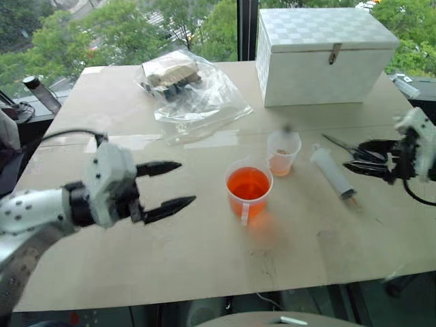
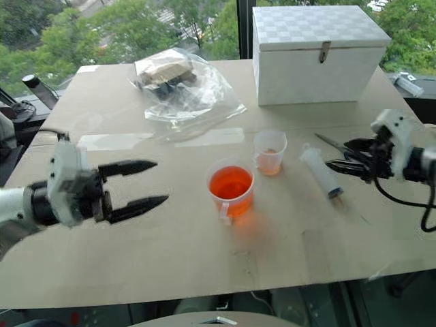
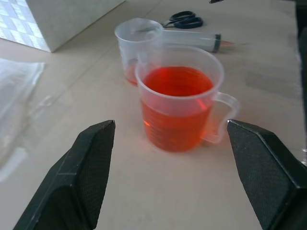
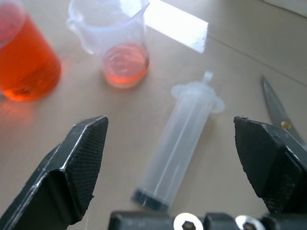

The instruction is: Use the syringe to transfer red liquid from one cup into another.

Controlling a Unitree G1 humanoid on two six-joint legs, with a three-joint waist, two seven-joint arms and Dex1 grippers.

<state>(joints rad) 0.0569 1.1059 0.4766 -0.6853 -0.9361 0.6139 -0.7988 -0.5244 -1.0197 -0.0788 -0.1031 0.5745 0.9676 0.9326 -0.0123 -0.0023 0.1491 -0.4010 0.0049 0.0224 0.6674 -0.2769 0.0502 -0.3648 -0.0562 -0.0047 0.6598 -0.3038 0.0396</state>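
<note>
My left claw (image 1: 167, 184) hangs above the table's left half with its two black, textured fingers spread wide and nothing between them, pointing toward the cups. My right claw (image 1: 357, 157) hovers at the table's right edge, its fingers likewise spread and empty, aimed at the syringe.

The syringe (image 1: 332, 172) lies flat on the table right of centre, a thick clear plastic barrel with its orange-stained nozzle toward the near edge and its flanged end toward the far edge. Just left of it stands the narrow tapered clear cup (image 1: 283, 152), with only a thin layer of pale red at its bottom. Nearer the front edge and a little left stands the squat clear beaker (image 1: 248, 191), round-mouthed, with a strip handle facing the near edge, and well filled with translucent orange-red liquid (image 1: 248, 183).

Black-handled scissors (image 3: 186, 20) lie just beyond the syringe toward the right edge. At the far right corner sits a white checker-textured box (image 1: 320, 54) with a metal latch. A crumpled clear plastic bag (image 1: 187, 88) lies at the far edge, centre-left. The table (image 1: 204, 259) is smooth, matte beige.
</note>
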